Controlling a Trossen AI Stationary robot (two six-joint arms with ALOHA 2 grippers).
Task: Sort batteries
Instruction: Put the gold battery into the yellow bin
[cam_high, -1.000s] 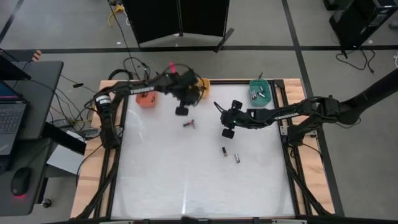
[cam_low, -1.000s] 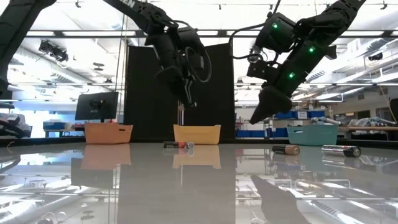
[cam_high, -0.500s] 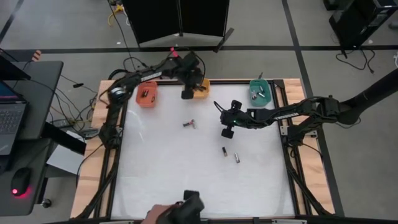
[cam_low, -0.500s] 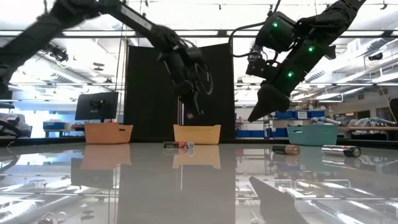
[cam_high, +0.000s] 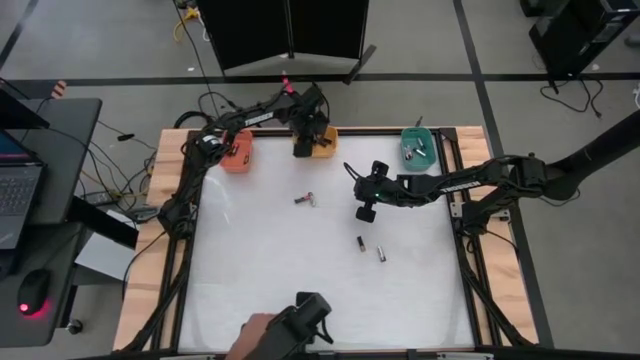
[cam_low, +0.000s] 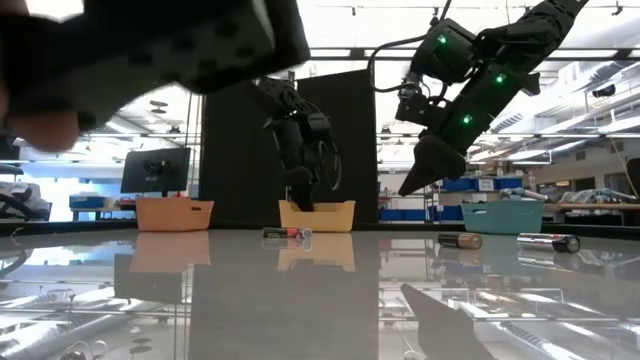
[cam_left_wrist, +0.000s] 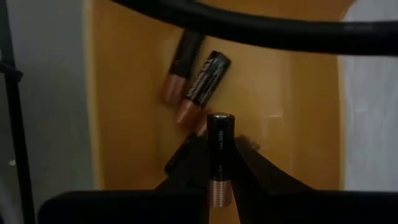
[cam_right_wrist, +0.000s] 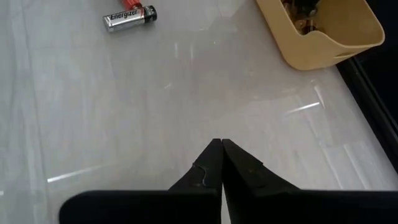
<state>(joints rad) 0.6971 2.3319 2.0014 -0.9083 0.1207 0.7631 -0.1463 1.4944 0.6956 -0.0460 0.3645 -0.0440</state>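
Observation:
My left gripper (cam_high: 303, 148) hangs over the yellow bin (cam_high: 322, 146) at the table's far edge, shut on a black battery with a copper end (cam_left_wrist: 218, 155). At least three more black-and-copper batteries (cam_left_wrist: 194, 74) lie on that bin's floor. My right gripper (cam_high: 365, 213) hovers shut above the table's middle, right of a silver battery and a red one (cam_high: 306, 199); nothing is between its fingers (cam_right_wrist: 211, 155). Two other batteries (cam_high: 360, 243) (cam_high: 381, 253) lie on the table nearer the front. My left gripper pinches the battery's black body (cam_left_wrist: 219, 140) between its two fingers (cam_left_wrist: 186, 163), which point steeply down from above. The battery runs along the fingers, its copper end (cam_left_wrist: 219, 118) toward the bin floor and its black end (cam_left_wrist: 217, 190) up. It hangs clear over the bin.
An orange bin (cam_high: 237, 155) stands at the far left and a teal bin (cam_high: 418, 147) holding batteries at the far right. A person's hand with a dark object (cam_high: 290, 332) reaches in at the near edge and fills the low view's upper left (cam_low: 150, 50).
My left gripper has carried the battery toward the table's far edge and down, from above the open table to over the yellow bin. A person's hand with a dark object has come in at the near edge.

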